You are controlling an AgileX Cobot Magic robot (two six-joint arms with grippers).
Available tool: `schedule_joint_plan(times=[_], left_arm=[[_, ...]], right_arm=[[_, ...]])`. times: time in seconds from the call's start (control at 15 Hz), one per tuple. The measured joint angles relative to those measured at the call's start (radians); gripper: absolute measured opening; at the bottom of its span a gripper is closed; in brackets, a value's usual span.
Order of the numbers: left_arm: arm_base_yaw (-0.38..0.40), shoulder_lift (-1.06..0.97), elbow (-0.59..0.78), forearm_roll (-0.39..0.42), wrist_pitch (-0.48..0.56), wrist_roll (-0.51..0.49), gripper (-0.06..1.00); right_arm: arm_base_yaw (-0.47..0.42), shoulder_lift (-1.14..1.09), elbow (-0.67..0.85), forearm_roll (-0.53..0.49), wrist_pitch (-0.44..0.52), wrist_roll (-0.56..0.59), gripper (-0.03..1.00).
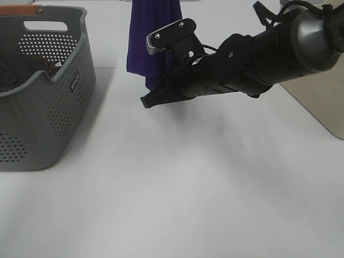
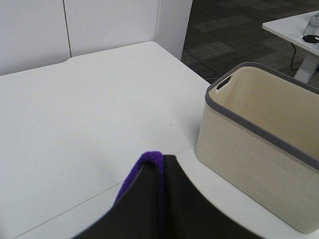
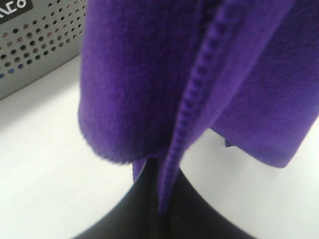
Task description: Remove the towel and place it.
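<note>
The deep purple towel (image 1: 153, 37) hangs down from above the top edge of the exterior high view, its lower end close over the white table. My left gripper (image 2: 160, 164) is shut on the towel (image 2: 142, 167), and a purple fold shows between its black fingers. It is out of sight in the exterior high view. My right arm reaches in from the right, and my right gripper (image 1: 150, 99) is at the towel's lower corner. In the right wrist view the towel (image 3: 139, 74) fills much of the upper frame and its stitched hem runs down between the closed fingers of my right gripper (image 3: 160, 199).
A grey perforated basket (image 1: 54, 107) stands at the left with a dark cloth (image 1: 21, 70) inside. A cream basket with a grey rim (image 2: 239, 149) stands on the table in the left wrist view. A beige surface (image 1: 322, 102) lies at the right edge.
</note>
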Motion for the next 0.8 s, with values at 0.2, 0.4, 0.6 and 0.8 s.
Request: schedule_joint_plan(times=[0.2, 0.4, 0.6, 0.8], left_arm=[[0.010, 0.000, 0.000, 0.008, 0.000, 0.000, 0.00], [0.078, -0.005, 0.000, 0.009, 0.000, 0.000, 0.00], [0.133, -0.017, 0.000, 0.009, 0.035, 0.012, 0.00], [0.138, -0.008, 0.000, 0.018, 0.133, 0.019, 0.00]], right_arm=[[-0.009, -0.053, 0.000, -0.005, 0.135, -0.051, 0.00], [-0.131, -0.151, 0.000, -0.016, 0.326, -0.103, 0.00], [-0.312, -0.303, -0.002, -0.145, 0.395, -0.114, 0.00], [-0.324, -0.370, -0.002, -0.231, 0.359, -0.120, 0.00]])
